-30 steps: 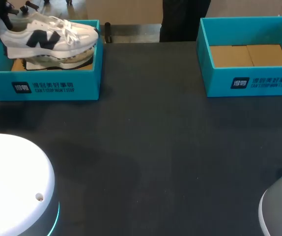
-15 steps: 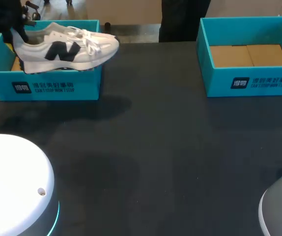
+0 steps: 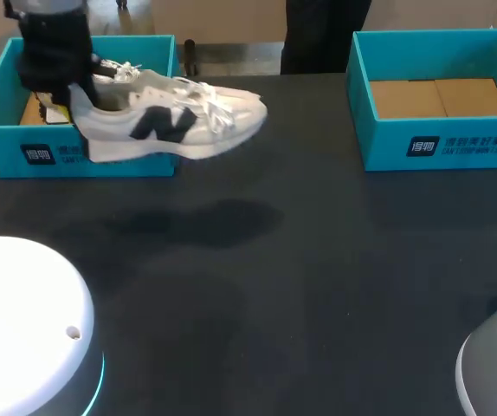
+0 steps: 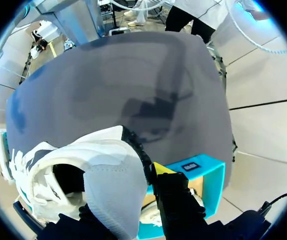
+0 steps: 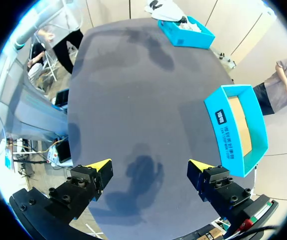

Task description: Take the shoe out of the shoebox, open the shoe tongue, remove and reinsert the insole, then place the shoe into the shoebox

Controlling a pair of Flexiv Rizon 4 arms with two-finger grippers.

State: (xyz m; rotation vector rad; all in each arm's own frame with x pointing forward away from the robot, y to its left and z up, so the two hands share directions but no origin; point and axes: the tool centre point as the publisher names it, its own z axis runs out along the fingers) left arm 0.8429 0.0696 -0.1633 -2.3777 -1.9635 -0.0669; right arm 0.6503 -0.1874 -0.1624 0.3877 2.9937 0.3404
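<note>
Two teal shoeboxes sit on the dark table, one at its far left corner and one at its far right corner. The white shoe with a dark side mark hangs in the air just in front of the left shoebox, above the table, toe pointing toward the table's middle and laces loose. A shadow lies on the table below it.

The left gripper clamps the shoe at the heel. In the left wrist view one yellow tip presses the outside of the heel, and the other finger is hidden, probably inside the collar. Something pale lies in the left shoebox, too covered to identify. The right shoebox holds only a brown cardboard liner.

The right gripper hovers with fingers wide apart and holds nothing, above bare table toward the near right corner.
</note>
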